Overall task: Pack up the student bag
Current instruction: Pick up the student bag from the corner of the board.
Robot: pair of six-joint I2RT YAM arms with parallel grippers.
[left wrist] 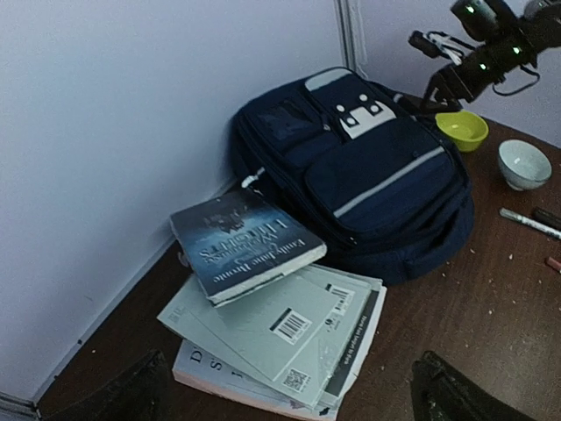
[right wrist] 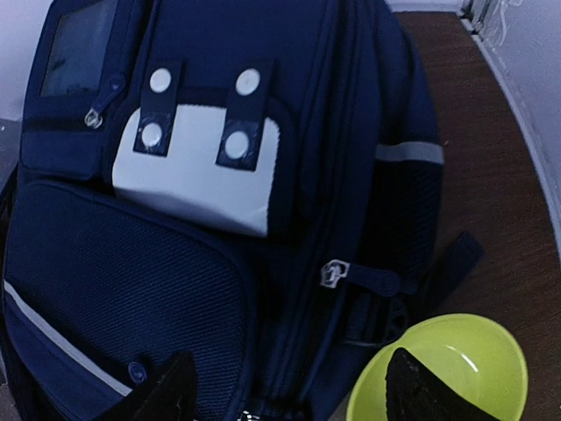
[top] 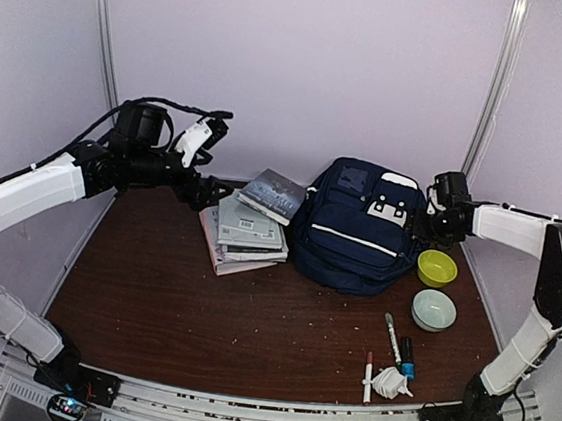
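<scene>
Backpack [top: 354, 228] zipped shut, green bowl [top: 437, 268] and white bowl [top: 433, 309] empty; left claw [left wrist: 289, 390], right claw [right wrist: 294, 386] open.

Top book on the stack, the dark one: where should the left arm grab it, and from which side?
Take the dark book by its page edge, coming in from the left gripper. That edge faces the open fingers and looks lifted off the stack, leaving room to pinch it. The far side crowds the student bag.
</scene>
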